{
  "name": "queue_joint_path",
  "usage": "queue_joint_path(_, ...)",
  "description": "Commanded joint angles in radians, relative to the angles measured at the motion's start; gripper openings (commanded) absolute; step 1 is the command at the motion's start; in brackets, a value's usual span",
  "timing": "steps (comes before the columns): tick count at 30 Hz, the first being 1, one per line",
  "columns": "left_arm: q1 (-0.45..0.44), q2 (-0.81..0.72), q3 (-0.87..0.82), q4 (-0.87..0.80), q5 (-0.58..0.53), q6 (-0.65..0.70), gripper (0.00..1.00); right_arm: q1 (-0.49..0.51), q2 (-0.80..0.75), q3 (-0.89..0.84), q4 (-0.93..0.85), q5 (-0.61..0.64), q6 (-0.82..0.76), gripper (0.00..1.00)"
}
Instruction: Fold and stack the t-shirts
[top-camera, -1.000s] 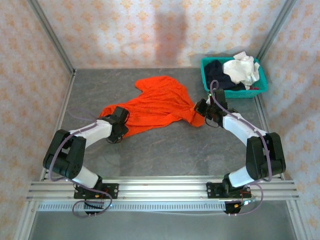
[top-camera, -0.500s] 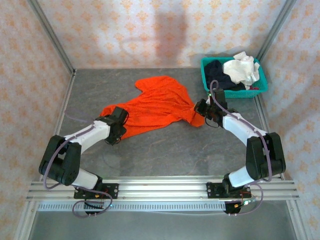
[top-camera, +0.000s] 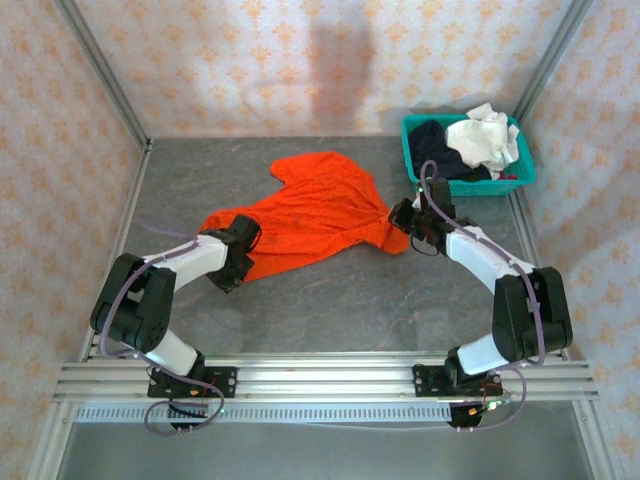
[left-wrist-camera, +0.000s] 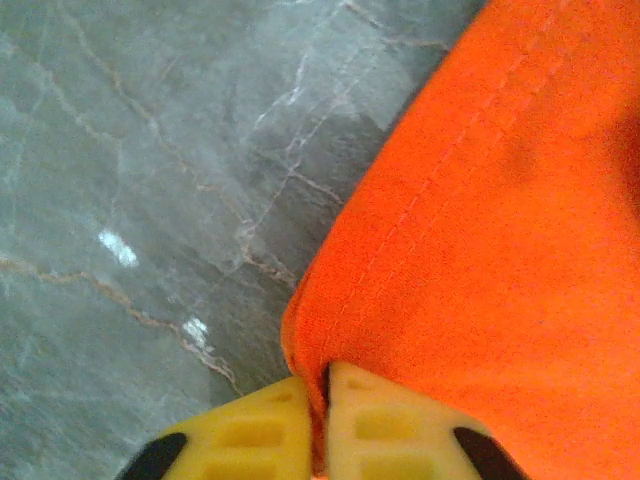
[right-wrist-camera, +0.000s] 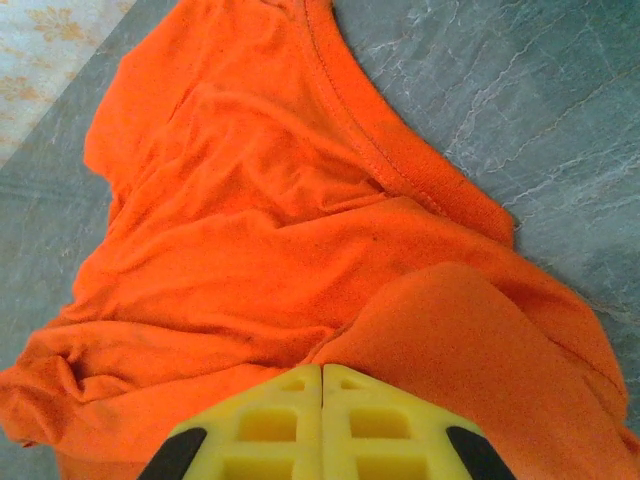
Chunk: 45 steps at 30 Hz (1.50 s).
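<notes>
Nothing here can be read. There are no words, brand marks, numbers or signs on the orange t-shirt (top-camera: 320, 205), the teal basket (top-camera: 490, 186) or the patterned walls (top-camera: 250, 60).

A t-shirt (top-camera: 310, 210) lies mid-frame on the table (top-camera: 350, 300), left gripper (top-camera: 243, 234) at its lower-left edge, right gripper (top-camera: 398, 214) at its right corner. Upper right — the basket (top-camera: 470, 188), more shirts (top-camera: 485, 140) inside.
</notes>
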<state>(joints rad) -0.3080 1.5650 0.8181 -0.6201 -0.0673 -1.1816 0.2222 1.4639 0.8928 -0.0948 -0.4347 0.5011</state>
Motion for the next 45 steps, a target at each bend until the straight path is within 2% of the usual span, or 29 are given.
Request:
queue_joint_path(1, -0.005, 0.006, 0.011, 0.036, -0.012, 0.003, 0.0, 0.018, -0.057, -0.03, -0.027, 0.013, -0.028, 0.01)
queue_joint_path(6, -0.005, -0.034, 0.022, -0.029, -0.065, 0.045, 0.0, 0.109, -0.15, -0.145, -0.024, 0.031, -0.021, 0.07)
queue_joint_path(10, 0.01, -0.068, 0.012, -0.06, -0.084, 0.059, 0.0, 0.215, -0.24, -0.186, -0.158, 0.065, 0.028, 0.1)
queue_joint_path(11, 0.017, -0.076, 0.007, -0.065, -0.086, 0.061, 0.0, 0.24, -0.274, -0.201, -0.177, 0.081, 0.044, 0.16)
queue_joint_path(14, 0.044, -0.105, -0.01, -0.073, -0.085, 0.078, 0.0, 0.264, -0.433, -0.233, -0.239, 0.104, 0.062, 0.56)
queue_joint_path(15, 0.053, -0.114, -0.015, -0.078, -0.086, 0.087, 0.0, 0.264, -0.485, -0.232, -0.28, 0.143, 0.047, 0.63)
queue_joint_path(18, 0.075, -0.141, -0.031, -0.081, -0.092, 0.111, 0.0, 0.261, -0.565, -0.207, -0.38, 0.311, -0.033, 0.71)
queue_joint_path(22, 0.094, -0.169, -0.056, -0.073, -0.089, 0.115, 0.0, 0.252, -0.473, -0.135, -0.429, 0.395, -0.099, 0.71)
queue_joint_path(24, 0.096, -0.182, -0.069, -0.065, -0.082, 0.113, 0.0, 0.25, -0.379, -0.091, -0.443, 0.414, -0.093, 0.65)
queue_joint_path(31, 0.099, -0.203, -0.093, -0.048, -0.059, 0.109, 0.0, 0.256, -0.119, -0.009, -0.465, 0.329, -0.062, 0.52)
queue_joint_path(36, 0.1, -0.205, -0.106, -0.017, -0.048, 0.125, 0.0, 0.269, 0.02, 0.025, -0.473, 0.317, -0.071, 0.51)
queue_joint_path(42, 0.1, -0.204, -0.1, -0.032, -0.062, 0.133, 0.0, 0.273, 0.14, 0.085, -0.477, 0.321, -0.075, 0.47)
queue_joint_path(45, 0.1, -0.204, -0.102, -0.035, -0.06, 0.132, 0.0, 0.273, 0.181, 0.098, -0.48, 0.321, -0.07, 0.39)
